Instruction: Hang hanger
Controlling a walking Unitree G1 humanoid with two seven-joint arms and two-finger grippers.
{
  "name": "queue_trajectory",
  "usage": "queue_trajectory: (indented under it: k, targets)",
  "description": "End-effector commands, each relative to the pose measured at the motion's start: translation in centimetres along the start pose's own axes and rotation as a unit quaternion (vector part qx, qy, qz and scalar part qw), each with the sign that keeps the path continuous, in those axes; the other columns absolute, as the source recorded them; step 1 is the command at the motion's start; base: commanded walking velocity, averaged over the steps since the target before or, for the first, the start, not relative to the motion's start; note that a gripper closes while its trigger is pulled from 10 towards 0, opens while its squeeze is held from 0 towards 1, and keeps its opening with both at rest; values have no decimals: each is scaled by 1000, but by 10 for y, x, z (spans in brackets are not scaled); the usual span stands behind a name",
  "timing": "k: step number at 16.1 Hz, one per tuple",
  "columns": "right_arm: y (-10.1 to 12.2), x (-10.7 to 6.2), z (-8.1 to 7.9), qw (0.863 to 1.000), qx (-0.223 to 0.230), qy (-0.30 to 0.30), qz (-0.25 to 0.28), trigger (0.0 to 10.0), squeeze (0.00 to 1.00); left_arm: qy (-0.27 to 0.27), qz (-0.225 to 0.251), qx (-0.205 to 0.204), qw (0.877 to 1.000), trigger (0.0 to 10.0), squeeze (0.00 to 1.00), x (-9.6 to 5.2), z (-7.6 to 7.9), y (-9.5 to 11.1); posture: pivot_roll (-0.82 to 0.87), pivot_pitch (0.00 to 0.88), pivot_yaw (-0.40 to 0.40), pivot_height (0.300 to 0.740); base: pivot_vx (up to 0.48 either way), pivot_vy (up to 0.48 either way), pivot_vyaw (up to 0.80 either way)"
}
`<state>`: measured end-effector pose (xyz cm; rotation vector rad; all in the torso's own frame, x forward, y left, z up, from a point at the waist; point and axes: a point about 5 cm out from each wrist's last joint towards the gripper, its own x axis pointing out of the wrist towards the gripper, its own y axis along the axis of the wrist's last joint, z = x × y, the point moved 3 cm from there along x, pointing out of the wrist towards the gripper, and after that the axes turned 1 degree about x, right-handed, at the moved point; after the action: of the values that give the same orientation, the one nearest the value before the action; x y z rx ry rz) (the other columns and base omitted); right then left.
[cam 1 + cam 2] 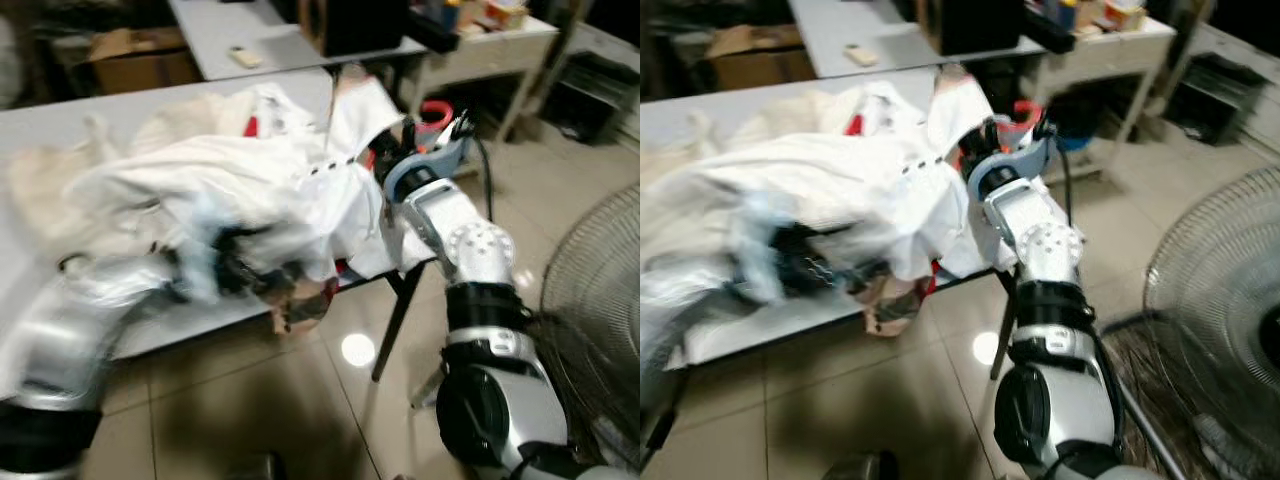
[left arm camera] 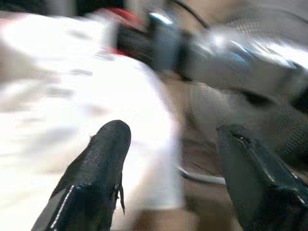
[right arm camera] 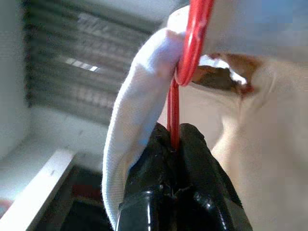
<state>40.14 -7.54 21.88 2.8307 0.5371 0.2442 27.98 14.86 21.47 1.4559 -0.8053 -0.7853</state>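
While the right gripper (image 3: 174,144) has its two black fingers (image 3: 199,159) pressed together on the thin red wire of the hanger (image 3: 191,43), the wire rises straight out from between the fingertips along their line and opens into a rounded loop just beyond them, so the visible part of the hanger runs lengthwise in the direction the fingers point. White cloth of the garment (image 1: 240,190) drapes over that loop and hangs down along one side of the fingers, touching them. From the head views the right arm (image 1: 1025,225) reaches forward to the far edge of the garment, where a bit of red hanger (image 1: 1025,107) shows beyond the gripper, near the corner of the grey table (image 1: 50,120) on which the crumpled white garment is heaped. The left gripper (image 2: 173,139) has its fingers (image 2: 103,159) well apart with nothing between them; one fingertip lies against the white cloth, the other stands clear of it, and the blurred silver right arm crosses beyond both tips. A standing fan (image 1: 590,320) stands on the tiled floor (image 1: 300,420) beside the right arm
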Motion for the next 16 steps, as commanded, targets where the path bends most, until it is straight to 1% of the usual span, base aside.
queue_trajectory:
  k: [1,2,3,5,6,7,8,9,12,13,16]
  targets:
    - [-2,-3,-8,1000,-3,15,-8,10000,0,23,22,2,1000,10000,1000,-8,-6,13,30,0,-4,740,0,0,800]
    - [0,-8,-13,1000,1,25,-13,10000,0,78,41,13,996,10000,1000,-22,-22,26,40,0,-14,740,0,0,800]
    - [-3,-16,-26,998,3,53,-31,10000,0,144,63,13,987,10000,1000,-33,-37,36,49,0,-20,740,0,0,800]
    - [-9,-21,-40,996,4,78,-49,10000,0,168,61,13,984,10000,1000,-34,-40,35,52,0,-22,740,0,0,800]
    - [-16,-26,-61,992,5,108,-60,10000,0,184,47,12,982,10000,1000,-31,-38,26,49,4,-18,740,0,0,800]
    - [-20,-31,-78,989,8,134,-63,10000,0,197,43,-1,979,10000,1000,-29,-34,19,49,4,-18,740,0,0,800]
    - [-22,-33,-88,987,6,148,-66,10000,0,203,42,-12,978,10000,1000,-27,-30,15,45,10,-13,740,0,0,800]
    - [-23,-35,-92,985,2,156,-72,10000,0,202,36,-18,978,10000,1000,-23,-25,12,46,13,-13,740,0,0,800]
    - [-22,-37,-88,986,-26,142,-79,10000,0,197,31,-27,980,10000,1000,-16,-17,6,51,14,-10,740,0,0,800]
    - [-22,-39,-86,988,-25,136,-74,10000,0,199,26,-33,979,10000,1000,-13,-14,2,54,21,-10,740,0,0,800]
    - [-16,-47,-82,990,-36,124,-57,10000,0,178,12,-41,983,10000,1000,1,1,-8,46,26,-10,740,0,0,800]
